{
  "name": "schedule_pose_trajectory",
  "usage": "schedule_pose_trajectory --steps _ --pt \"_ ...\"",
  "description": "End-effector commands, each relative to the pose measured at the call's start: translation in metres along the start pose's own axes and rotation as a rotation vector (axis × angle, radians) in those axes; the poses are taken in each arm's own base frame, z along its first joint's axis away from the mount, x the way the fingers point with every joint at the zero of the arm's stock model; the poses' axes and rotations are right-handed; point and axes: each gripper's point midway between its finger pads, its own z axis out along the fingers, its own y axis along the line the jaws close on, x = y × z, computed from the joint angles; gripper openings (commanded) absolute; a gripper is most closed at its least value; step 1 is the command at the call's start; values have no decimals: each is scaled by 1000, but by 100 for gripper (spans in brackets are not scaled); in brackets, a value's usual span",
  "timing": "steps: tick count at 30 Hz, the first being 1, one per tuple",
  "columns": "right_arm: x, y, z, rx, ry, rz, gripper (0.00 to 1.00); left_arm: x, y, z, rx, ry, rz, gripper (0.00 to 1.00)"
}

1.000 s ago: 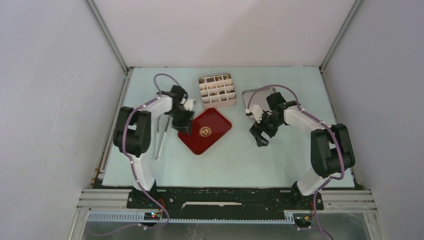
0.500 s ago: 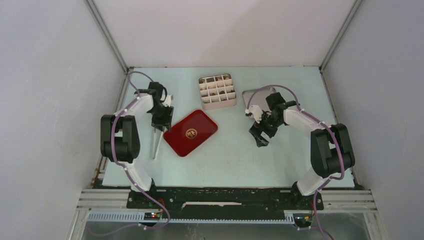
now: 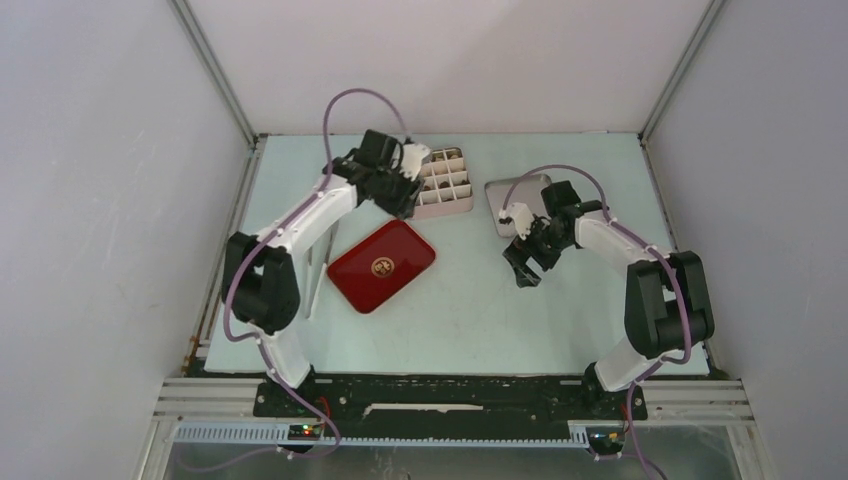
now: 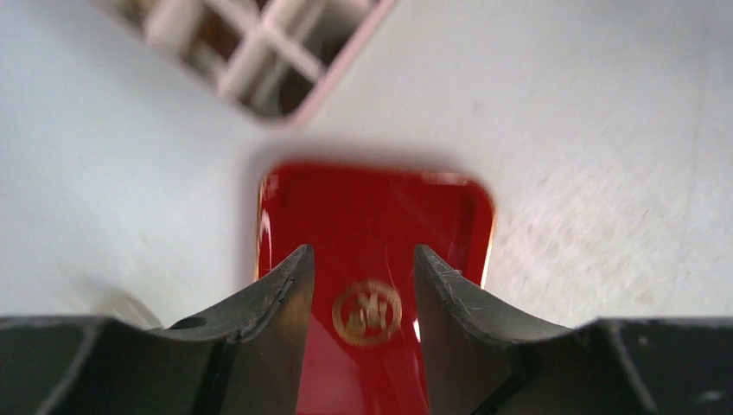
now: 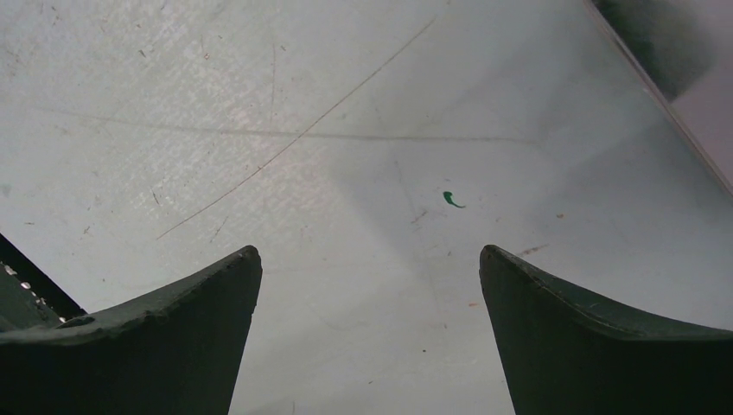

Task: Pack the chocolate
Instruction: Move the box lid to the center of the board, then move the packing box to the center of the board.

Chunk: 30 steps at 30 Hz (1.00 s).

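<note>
Pale table (image 3: 450,310) holds one glossy red tray (image 3: 381,266), one gridded cream box (image 3: 450,195) at its one o'clock; my left gripper (image 4: 363,255) stands narrowly parted, my right gripper (image 5: 367,251) wide.

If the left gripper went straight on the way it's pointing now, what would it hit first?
Probably the red tray, near its gold emblem; the left gripper is open above it, height unclear.

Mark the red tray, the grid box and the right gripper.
red tray (image 3: 405,247): top view, bare red surface, far half.
grid box (image 3: 447,208): top view, near wall.
right gripper (image 5: 367,252): right wrist view, midway between fingertips.
</note>
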Motion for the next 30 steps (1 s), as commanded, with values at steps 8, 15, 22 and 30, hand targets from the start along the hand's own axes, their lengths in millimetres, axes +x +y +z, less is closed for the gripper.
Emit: schedule_pose_trajectory --steps 8,15,22,30 --pt "-21 -16 -23 50 -109 19 100 -98 -1 60 6 -101 242 53" --pt "-19 -16 -22 45 -101 19 100 -106 -5 88 77 -70 277 51" --pt "-18 -14 -22 35 -98 18 100 -82 -14 111 157 11 270 48" --pt "-19 -31 -27 115 -104 55 100 -66 -21 120 188 57 272 41"
